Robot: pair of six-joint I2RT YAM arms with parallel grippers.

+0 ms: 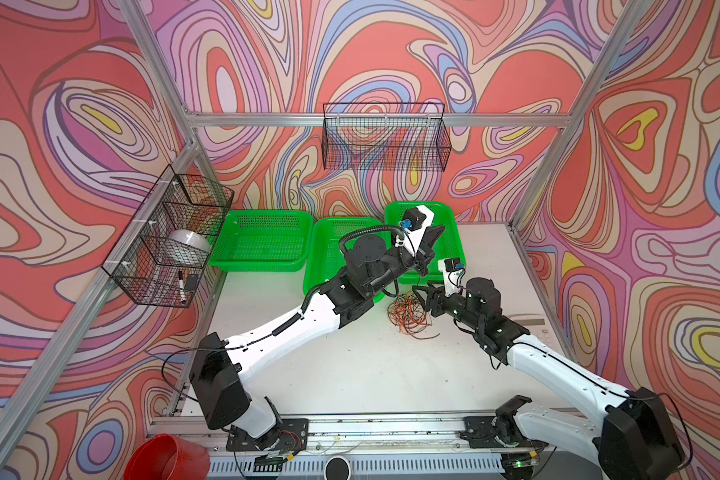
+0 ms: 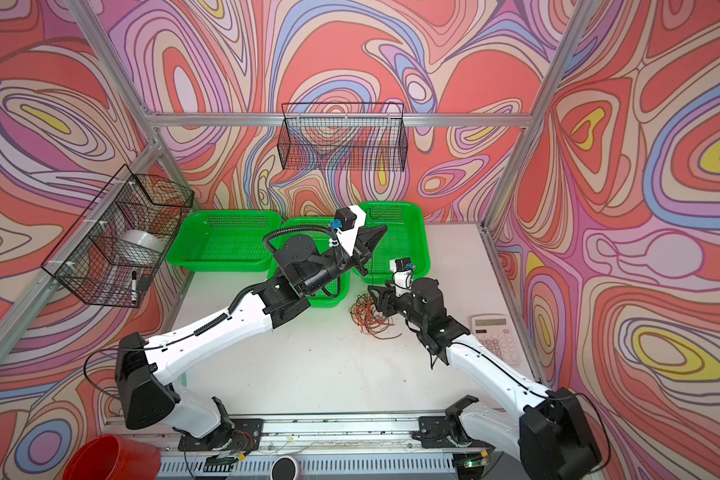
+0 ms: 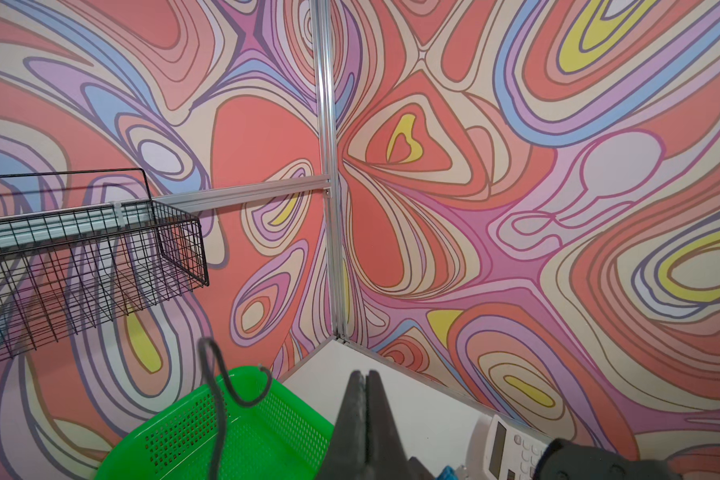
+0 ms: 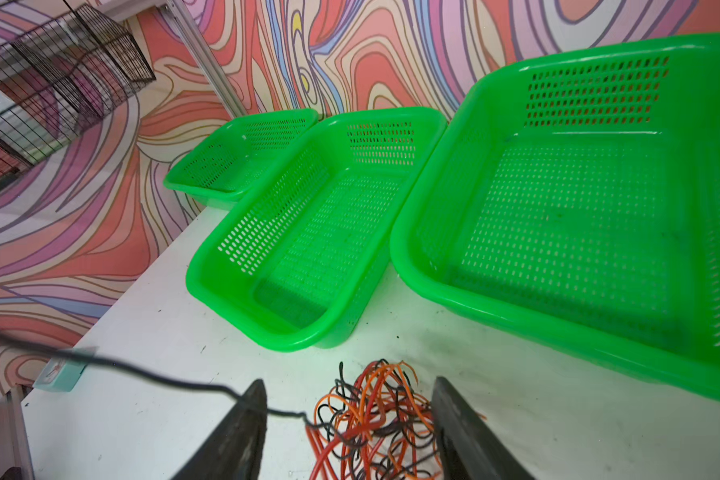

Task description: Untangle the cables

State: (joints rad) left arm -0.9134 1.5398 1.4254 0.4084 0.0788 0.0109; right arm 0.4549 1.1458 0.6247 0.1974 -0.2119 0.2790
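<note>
Stretching up from a knot of red, orange and black cables (image 1: pixel 408 313) on the white table (image 1: pixel 350 365), the black cable (image 4: pixel 163 377) was seen drawn toward the left gripper (image 1: pixel 440 228). That gripper was held high over the right-hand green basket (image 1: pixel 458 241) at the far side. Its jaws were pressed fully together, by all appearances on that strand, though the pinch point itself was hidden. The tangle lay on the near side of the baskets, right of centre. The right gripper (image 4: pixel 350 382) was poised low over it with jaws parted, one finger on either side of the heap and nothing gripped. The step in hand was judged to be the freeing of the black strand. It would be best done by having the red and orange loops pinned by the right gripper, clear of the black line, before any lift was made. The pull should then be taken slowly, upward and away from the heap, and eased off if the whole heap was seen to rise. Care was called for where the strand ran close by one right-hand finger, and a snagged loop, if tugged hard, could be tightened into a knot.
</note>
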